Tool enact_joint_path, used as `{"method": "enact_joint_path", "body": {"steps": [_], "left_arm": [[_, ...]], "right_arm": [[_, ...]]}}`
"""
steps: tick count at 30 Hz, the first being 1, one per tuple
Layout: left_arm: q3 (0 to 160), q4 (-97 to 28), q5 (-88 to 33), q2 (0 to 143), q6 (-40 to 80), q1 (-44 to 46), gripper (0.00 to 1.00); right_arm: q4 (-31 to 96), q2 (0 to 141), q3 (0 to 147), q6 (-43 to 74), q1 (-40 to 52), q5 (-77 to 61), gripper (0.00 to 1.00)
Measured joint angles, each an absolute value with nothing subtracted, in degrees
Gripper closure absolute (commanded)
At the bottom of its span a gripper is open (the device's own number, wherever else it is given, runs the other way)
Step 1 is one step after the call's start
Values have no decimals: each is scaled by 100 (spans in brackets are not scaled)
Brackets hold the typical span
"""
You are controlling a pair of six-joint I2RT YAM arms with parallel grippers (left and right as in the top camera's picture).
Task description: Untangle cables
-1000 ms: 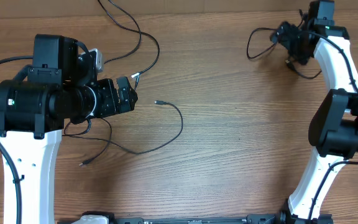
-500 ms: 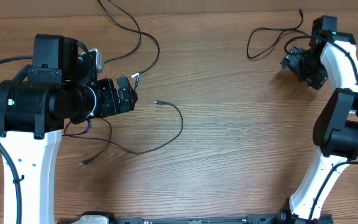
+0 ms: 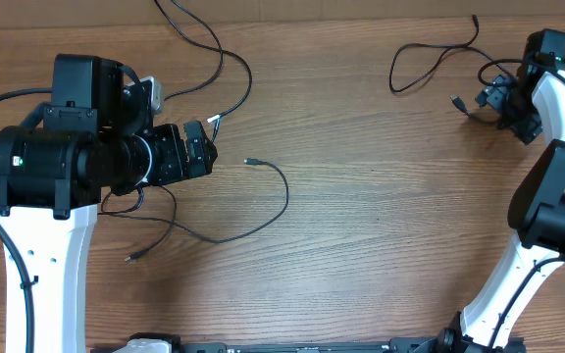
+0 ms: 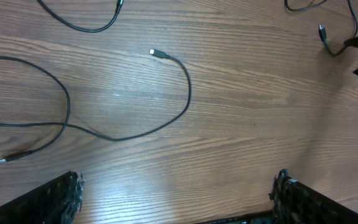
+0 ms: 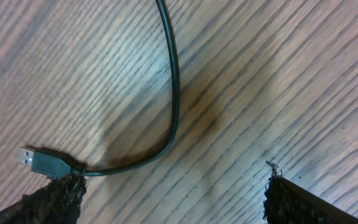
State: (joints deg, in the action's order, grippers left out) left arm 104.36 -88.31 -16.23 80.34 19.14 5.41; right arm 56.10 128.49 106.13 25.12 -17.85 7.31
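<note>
judging by the layout, the step was laying cords out singly. left fingers (image 4: pixel 48 200) were apart and empty above the middle cord (image 3: pixel 286 191) on the table (image 3: pixel 381 245). right fingers (image 5: pixel 55 196) were apart too, the right cord (image 5: pixel 174 81) at one pad's edge, just behind its plug. i'd have centred there before closing, then dragged low. count: upper-left cord (image 3: pixel 249 83), middle, right. three seen, a fourth possible by the left arm.
</note>
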Motion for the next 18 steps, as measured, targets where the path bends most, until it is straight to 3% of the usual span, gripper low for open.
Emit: {"method": "enact_joint_path", "body": {"steps": [5, 10, 18], "left_arm": [[10436, -8831, -1623, 8034, 1914, 541, 0], [10438, -8831, -1623, 8034, 1914, 541, 0], [10438, -8829, -1623, 8034, 1914, 541, 0]], "right_arm": [[5669, 13045, 10613, 2491, -1752, 729, 9], [5568, 13183, 10610, 2842, -1747, 731, 25], [5199, 13242, 10610, 3059, -1747, 729, 27]]}}
